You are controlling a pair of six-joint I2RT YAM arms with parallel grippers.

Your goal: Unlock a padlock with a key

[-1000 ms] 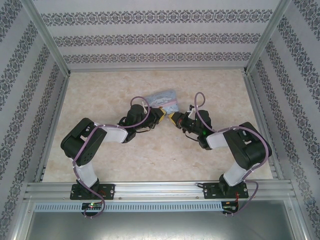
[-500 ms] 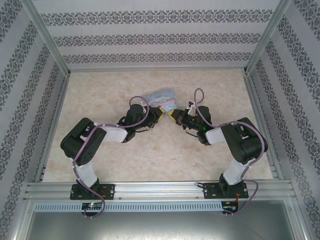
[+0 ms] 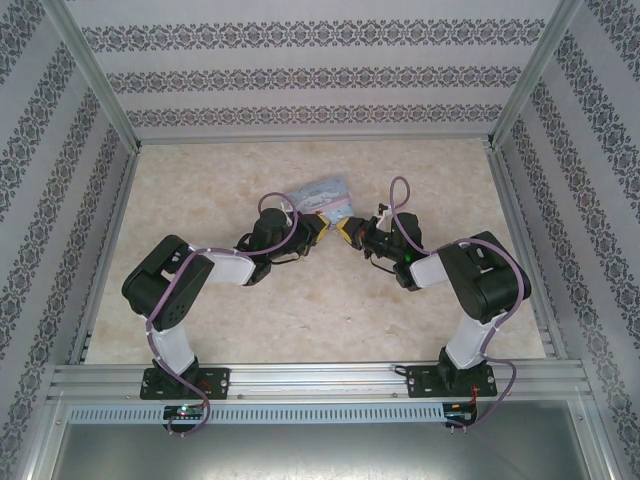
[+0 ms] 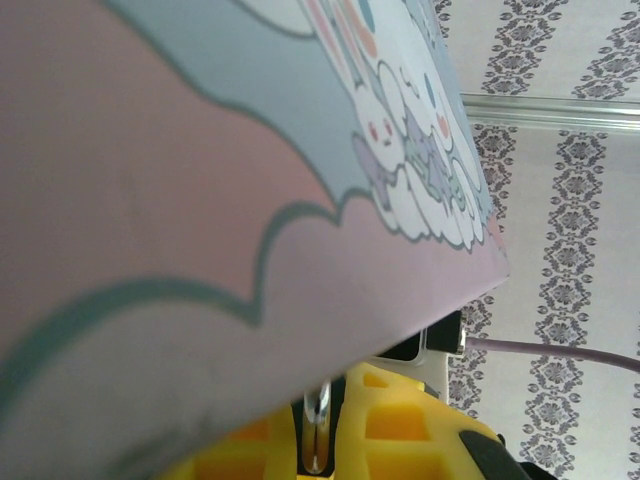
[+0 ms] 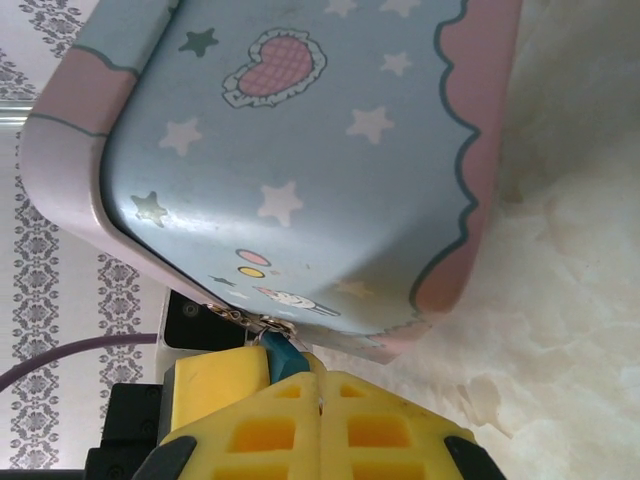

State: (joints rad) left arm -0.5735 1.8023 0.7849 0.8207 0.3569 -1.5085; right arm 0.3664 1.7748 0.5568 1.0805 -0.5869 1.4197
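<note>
At the middle of the pale marbled table (image 3: pixel 200 180), just at 6 o'clock of the pale blue and pink rectangular cartoon tin (image 3: pixel 325 193), the two grippers meet nose to nose. The left gripper (image 3: pixel 317 228) is at 9 o'clock of the right gripper (image 3: pixel 346 233).

The chief risk, as I judge it, is misalignment. Both parts are tiny, and a blade that arrives off-axis or beside the keyway would skate off the body instead of entering. A push given then could twist the tiny dark bluish metal padlock (image 5: pixel 283 356) in its pinch, or lever the thin silvery-grey metal key (image 4: pixel 317 430) out of its own. The tin is a second hazard: it looms close to both sets of fingers in the wrist views, and a knock against its edge could shift it or deflect an arm. The keyway cannot be made out, so whether it faces the key cannot be told.

The right gripper's yellow pads are pressed flush together, clamping the key, with the padlock at their tip, at about 11 o'clock of the seam. A fine bit of metal, likely the shackle, pokes toward the tin's rim. The left gripper's yellow pads stand almost together, and a sliver of the padlock sits upright in the narrow slot between them. It appears pinched there, though the contact is partly hidden.
</note>
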